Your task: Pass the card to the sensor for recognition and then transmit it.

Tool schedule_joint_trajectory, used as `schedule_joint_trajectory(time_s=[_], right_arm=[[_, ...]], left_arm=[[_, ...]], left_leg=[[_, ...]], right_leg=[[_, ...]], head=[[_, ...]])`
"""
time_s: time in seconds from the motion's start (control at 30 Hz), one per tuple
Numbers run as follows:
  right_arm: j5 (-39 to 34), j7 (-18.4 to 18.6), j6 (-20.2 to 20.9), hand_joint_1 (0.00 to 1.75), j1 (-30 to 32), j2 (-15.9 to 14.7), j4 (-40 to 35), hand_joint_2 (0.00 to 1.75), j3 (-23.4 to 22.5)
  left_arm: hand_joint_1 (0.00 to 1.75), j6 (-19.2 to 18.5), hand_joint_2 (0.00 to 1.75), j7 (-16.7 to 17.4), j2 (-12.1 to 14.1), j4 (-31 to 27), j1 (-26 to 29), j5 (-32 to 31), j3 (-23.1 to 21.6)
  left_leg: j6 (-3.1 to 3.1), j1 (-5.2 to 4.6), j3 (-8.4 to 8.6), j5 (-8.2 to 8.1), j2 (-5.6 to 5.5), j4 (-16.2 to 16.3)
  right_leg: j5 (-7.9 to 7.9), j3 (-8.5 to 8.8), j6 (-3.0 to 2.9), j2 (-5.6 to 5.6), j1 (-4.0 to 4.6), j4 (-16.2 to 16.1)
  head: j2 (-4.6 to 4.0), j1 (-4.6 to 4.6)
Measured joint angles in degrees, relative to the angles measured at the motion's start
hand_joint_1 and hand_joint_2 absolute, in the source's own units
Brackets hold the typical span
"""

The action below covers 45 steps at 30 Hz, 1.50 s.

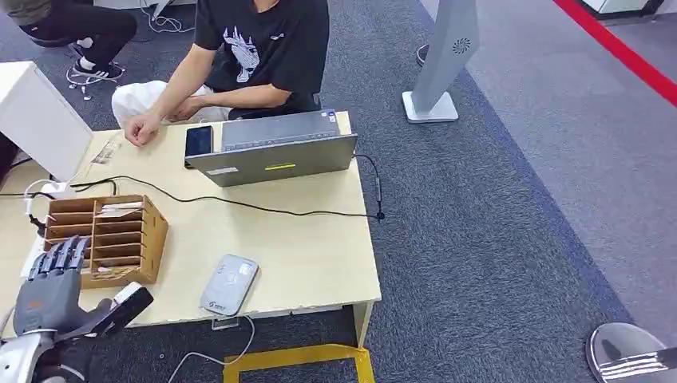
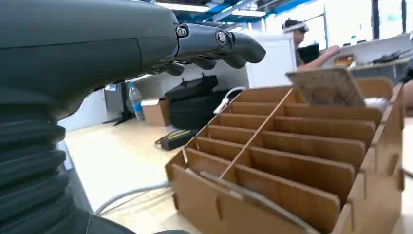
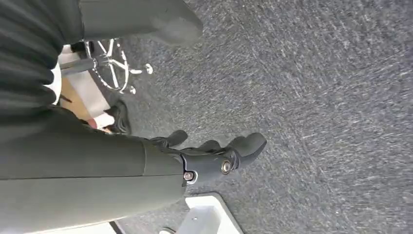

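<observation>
Hovering at the near left corner of the table (image 1: 319, 263), the left hand (image 1: 52, 291) has its fingers (image 1: 64, 255) stretched out and apart, holding nothing, thumb jutting right over the table's near edge. Fingertips sit just over the near left end of the wooden rack (image 1: 108, 239); from the head view I cannot tell if they touch it, and the left wrist view shows the dark fingers (image 2: 214, 46) clear above the rack (image 2: 292, 165), slightly curled. That rack is split into rows of slots by thin dividers. One card (image 1: 121, 209) lies in a far slot, pale against the wood, and in the wrist view a card (image 2: 326, 87) stands tilted at the far end. Another flat piece rests across the nearest slot (image 2: 253, 197). Right of the rack, near the table's front edge, lies the grey sensor (image 1: 229, 285), flat, its cable dropping off the edge. A black cable (image 1: 239, 203) snakes across the middle. At the far side a laptop (image 1: 275, 152) stands open, a phone (image 1: 199, 141) just left of it, and a person (image 1: 255, 56) sits behind with a hand on the tabletop. Right hand (image 3: 214, 156) hangs over grey carpet (image 3: 316, 97), fingers curled partway, nothing in them
</observation>
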Motion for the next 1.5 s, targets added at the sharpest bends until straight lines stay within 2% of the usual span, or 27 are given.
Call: schedule_joint_trajectory(time_s=[0.17, 0.53, 1.1, 1.5], right_arm=[[-0.3, -0.7, -0.6, 0.0, 0.0, 0.0, 0.2, 1.75, 0.0], [-0.2, -1.4, -2.0, 0.0, -0.1, -0.1, 1.4, 1.75, 0.0], [-1.1, -1.0, -2.9, 0.0, -0.1, -0.2, 2.3, 1.75, 0.0], [-1.9, -0.8, -2.9, 0.0, -0.2, -0.3, 2.4, 1.75, 0.0]], left_arm=[[0.0, 2.2, 1.75, -1.4, -0.3, 0.8, -1.9, -0.7, -1.1], [0.0, 2.8, 1.75, -2.0, -2.1, 3.7, -4.7, -1.2, -3.4], [0.0, 3.3, 1.75, -2.2, -4.7, 8.7, -4.5, 0.5, -4.2], [0.0, 3.5, 1.75, -1.9, -4.9, 10.7, -4.7, 0.2, -4.2]], left_leg=[[0.0, 0.0, 0.0, 0.0, -0.01, 0.0], [0.0, 0.0, 0.0, 0.0, 0.0, 0.0], [0.0, 0.0, -0.02, 0.0, 0.0, 0.0], [0.0, 0.0, -0.01, 0.0, 0.0, 0.0]], right_leg=[[0.0, 0.0, 0.0, 0.0, 0.0, 0.0], [0.0, 0.0, 0.0, 0.01, 0.0, 0.0], [0.0, 0.0, 0.0, 0.0, 0.0, 0.0], [0.0, 0.0, 0.0, 0.0, 0.0, 0.0]], head=[[0.0, 0.02], [0.0, 0.0], [0.0, 0.02], [0.0, 0.0]])
